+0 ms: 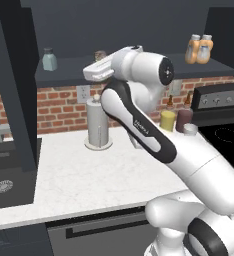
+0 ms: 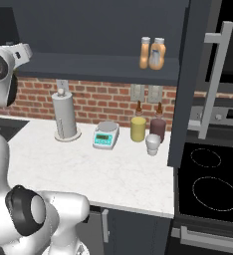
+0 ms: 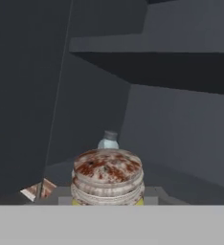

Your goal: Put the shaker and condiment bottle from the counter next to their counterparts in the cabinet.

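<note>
Dark slate cabinet (image 2: 103, 30) panels rise over a brick wall and the white marble counter (image 1: 99, 175), where one paper-towel roll (image 2: 64, 117), one small scale (image 2: 106, 134) and three more containers stand. On the cabinet's shelf, two orange condiment bottles (image 2: 152, 53) stand touching at the right and one pale blue-grey shaker (image 1: 49, 59) at the left. Up at shelf height, the gripper (image 3: 107, 198) is clamped on the single yellow shaker (image 3: 107, 178), with the blue-grey shaker just beyond

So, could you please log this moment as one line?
gripper: shut on stubby yellow shaker with rusty cap | raised at dark cabinet shelf | ahead: pale blue-grey shaker
</note>
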